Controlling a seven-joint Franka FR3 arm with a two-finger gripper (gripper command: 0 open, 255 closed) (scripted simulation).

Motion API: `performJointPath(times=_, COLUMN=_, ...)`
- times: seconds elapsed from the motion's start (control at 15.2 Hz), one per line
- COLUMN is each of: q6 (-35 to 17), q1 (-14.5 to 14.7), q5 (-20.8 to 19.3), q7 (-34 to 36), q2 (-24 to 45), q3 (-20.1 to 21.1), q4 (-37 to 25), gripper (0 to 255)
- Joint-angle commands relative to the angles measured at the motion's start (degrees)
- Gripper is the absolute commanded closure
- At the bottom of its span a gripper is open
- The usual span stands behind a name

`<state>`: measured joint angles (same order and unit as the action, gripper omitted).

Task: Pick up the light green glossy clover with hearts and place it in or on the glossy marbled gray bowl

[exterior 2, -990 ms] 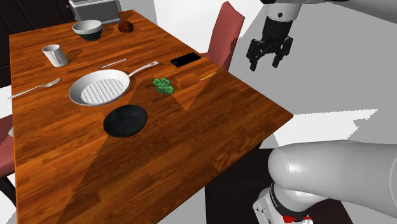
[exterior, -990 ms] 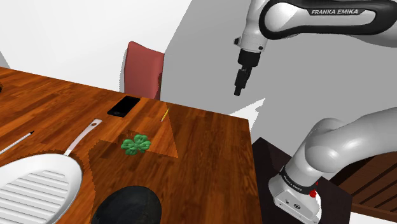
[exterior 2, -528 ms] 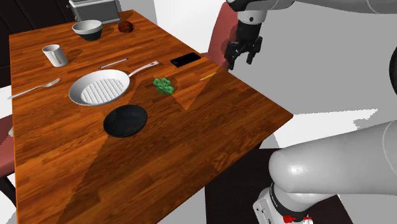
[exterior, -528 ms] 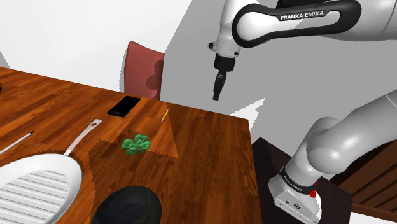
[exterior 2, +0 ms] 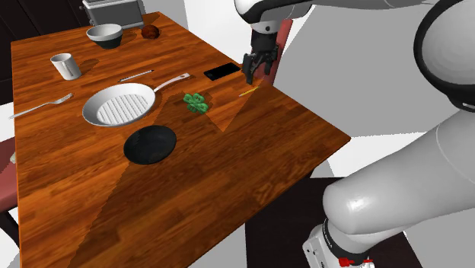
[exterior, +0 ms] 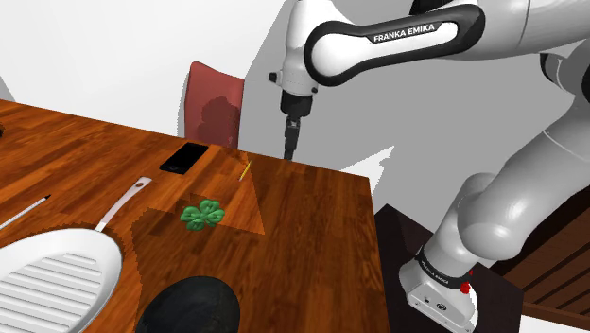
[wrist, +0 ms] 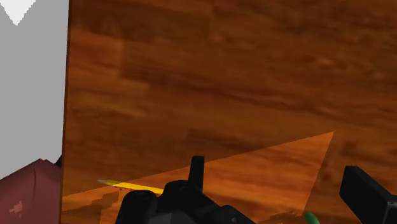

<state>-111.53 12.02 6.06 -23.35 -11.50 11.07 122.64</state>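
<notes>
— What is sitting nearest on the worktop (exterior 2: 198,205)?

— The dark grey bowl (exterior 2: 150,145) is sitting nearest. Just behind it the white ribbed frying pan (exterior 2: 118,106) is lying, and its handle is pointing toward the black phone (exterior 2: 222,71).

— And where is the clover lying?

— The green clover (exterior 2: 196,102) is lying flat on the wood, near the end of the pan handle. It is staying apart from the bowl, and nothing is touching it.

— What is the pincer doing?

— The pincer (exterior 2: 258,75) is hanging above the worktop edge, in front of the red chair (exterior: 213,104). Its fingers are pointing down and standing apart, and they are holding nothing. A yellow pencil (exterior 2: 248,92) is lying just under it, near the phone. The clover is lying apart from it, further in on the worktop.

— What is standing farther away?

— A white mug (exterior 2: 65,66) is standing behind the pan. At the far end a pale bowl (exterior 2: 105,33) and a grey toaster (exterior 2: 113,11) are sitting near each other.
</notes>
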Motion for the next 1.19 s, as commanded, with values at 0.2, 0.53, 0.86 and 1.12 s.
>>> performJointPath(times=0.2, q6=-3.33, q1=2.78, q5=-1.32, q7=-2.53, q2=8.15, q3=3.09, q4=-6.07, gripper=0)
performJointPath(times=0.53, q6=-5.48, q1=5.62, q5=-3.54, q7=-4.77, q2=15.43, q3=5.97, q4=-12.2, gripper=0)
performJointPath(times=0.86, q6=-6.89, q1=8.9, q5=-6.52, q7=-6.75, q2=22.44, q3=8.58, q4=-18.55, gripper=0)
performJointPath(times=1.12, q6=-9.03, q1=9.37, q5=-7.16, q7=-6.7, q2=23.94, q3=8.74, q4=-17.92, gripper=0)
